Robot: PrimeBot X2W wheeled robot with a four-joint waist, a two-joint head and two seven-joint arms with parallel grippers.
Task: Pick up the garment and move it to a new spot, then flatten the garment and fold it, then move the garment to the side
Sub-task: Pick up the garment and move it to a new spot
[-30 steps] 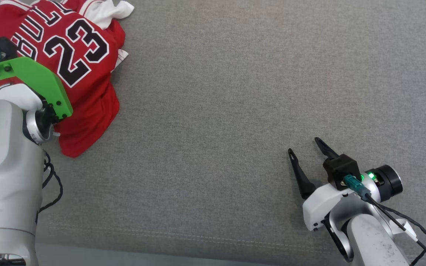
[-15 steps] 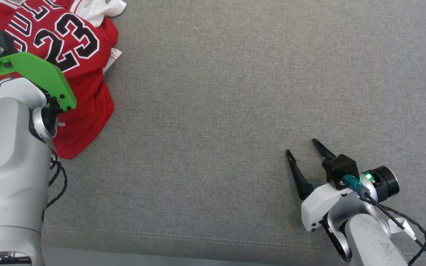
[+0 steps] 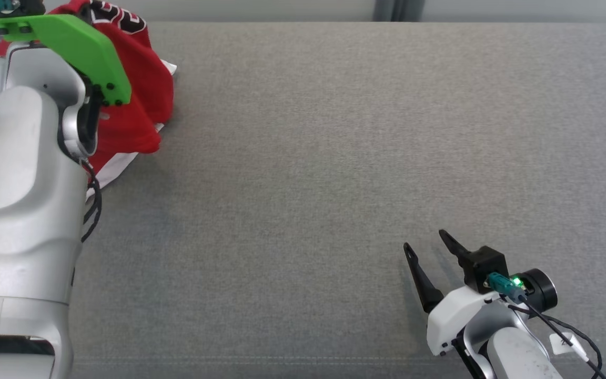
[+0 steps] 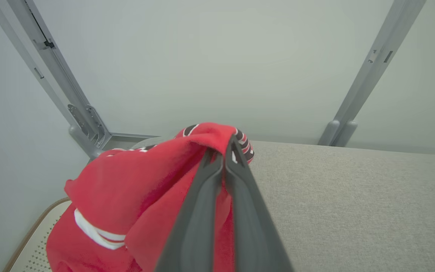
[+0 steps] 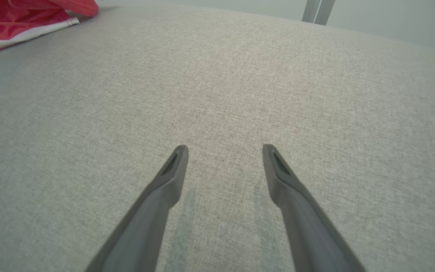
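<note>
The garment (image 3: 140, 89) is a red jersey with black-and-white lettering and white trim, bunched at the far left of the grey table. My left gripper (image 4: 227, 151) is shut on a fold of the garment (image 4: 145, 189), which hangs lifted from the pinch. In the head view the left arm's green bracket (image 3: 77, 47) covers that grip. My right gripper (image 3: 424, 242) stands open at the lower right, low over bare grey cloth, far from the garment (image 5: 25, 19); its fingers (image 5: 172, 170) have nothing between them.
The grey fabric table (image 3: 334, 158) stretches wide to the right. Metal frame posts (image 4: 361, 83) and a pale wall stand behind its far edge. A perforated tan-rimmed surface (image 4: 32, 245) lies beyond the table's left end.
The left gripper closed on the jersey and lifted it, so the cloth now hangs bunched instead of lying spread. The head camera tilted, shifting the whole picture. The right gripper stays open.
</note>
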